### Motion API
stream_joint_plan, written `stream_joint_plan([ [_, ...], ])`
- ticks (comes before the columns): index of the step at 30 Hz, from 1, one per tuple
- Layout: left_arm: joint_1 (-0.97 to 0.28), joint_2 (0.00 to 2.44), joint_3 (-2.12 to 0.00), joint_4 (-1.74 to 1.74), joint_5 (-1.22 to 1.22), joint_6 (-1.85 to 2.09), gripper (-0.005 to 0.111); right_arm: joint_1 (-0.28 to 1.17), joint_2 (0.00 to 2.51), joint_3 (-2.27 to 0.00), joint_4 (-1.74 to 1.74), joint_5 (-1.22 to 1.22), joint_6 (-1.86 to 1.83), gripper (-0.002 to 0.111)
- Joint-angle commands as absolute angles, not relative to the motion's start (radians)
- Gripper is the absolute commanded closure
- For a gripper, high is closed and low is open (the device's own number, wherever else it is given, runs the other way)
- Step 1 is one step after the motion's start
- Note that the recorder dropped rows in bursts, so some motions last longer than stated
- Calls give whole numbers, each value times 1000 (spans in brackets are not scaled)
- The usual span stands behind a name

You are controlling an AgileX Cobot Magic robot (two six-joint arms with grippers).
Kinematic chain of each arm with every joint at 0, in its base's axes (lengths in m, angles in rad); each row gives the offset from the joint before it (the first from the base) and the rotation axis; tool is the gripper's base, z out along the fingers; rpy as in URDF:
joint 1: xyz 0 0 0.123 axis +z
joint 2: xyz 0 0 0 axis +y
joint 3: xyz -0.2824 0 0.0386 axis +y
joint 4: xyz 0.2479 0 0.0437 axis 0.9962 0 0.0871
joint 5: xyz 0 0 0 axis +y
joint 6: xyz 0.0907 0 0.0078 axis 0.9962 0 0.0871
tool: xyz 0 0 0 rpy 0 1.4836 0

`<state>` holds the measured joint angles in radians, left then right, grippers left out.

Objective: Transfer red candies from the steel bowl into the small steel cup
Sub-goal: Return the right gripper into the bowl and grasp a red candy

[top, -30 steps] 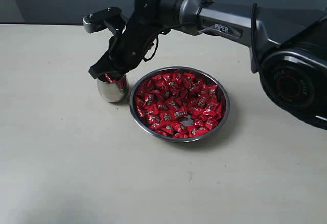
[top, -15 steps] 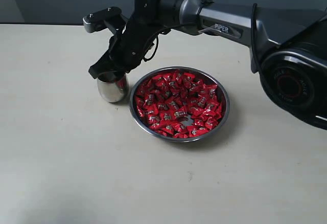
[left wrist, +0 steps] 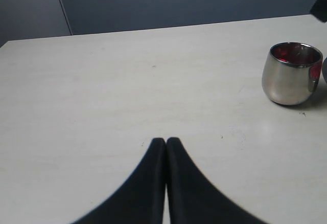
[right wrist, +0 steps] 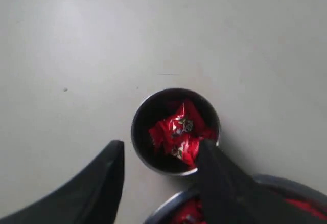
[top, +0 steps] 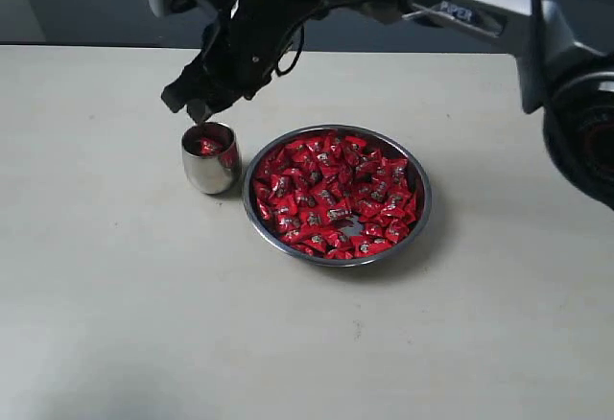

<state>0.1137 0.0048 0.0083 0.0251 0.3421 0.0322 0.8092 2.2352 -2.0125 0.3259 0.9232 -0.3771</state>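
Right tool [top: 199, 108] hangs empty with jaws part open, directly over the cup [top: 210, 159], placed so a let-go sweet would land inside. A few red candies [right wrist: 179, 132] lie in the cup. More fill the bowl [top: 422, 204] just beside it. Left tool [left wrist: 166, 147], jaws pressed together, waits aside over the surface [top: 115, 295].

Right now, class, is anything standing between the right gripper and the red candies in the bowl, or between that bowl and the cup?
Nothing visible does. The right gripper hangs open above the small steel cup, and the red candies lie uncovered in the steel bowl right beside it. The cup's mouth is open, with a few candies inside.
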Motion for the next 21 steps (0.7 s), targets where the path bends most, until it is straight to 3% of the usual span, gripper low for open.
stream_joint_plan([
  [1,108,0,0,27,337,29,106,808,2142,-2017,193,1049,-301,64],
  [7,108,0,0,27,337,29,106,798,2065,-1885,80,1076,-228,69],
  [15,108,0,0,27,337,29,106,780,2016,-1531,76,859,-228,69],
  [21,108,0,0,27,337,29,106,760,2016,-1417,61,787,-228,69],
])
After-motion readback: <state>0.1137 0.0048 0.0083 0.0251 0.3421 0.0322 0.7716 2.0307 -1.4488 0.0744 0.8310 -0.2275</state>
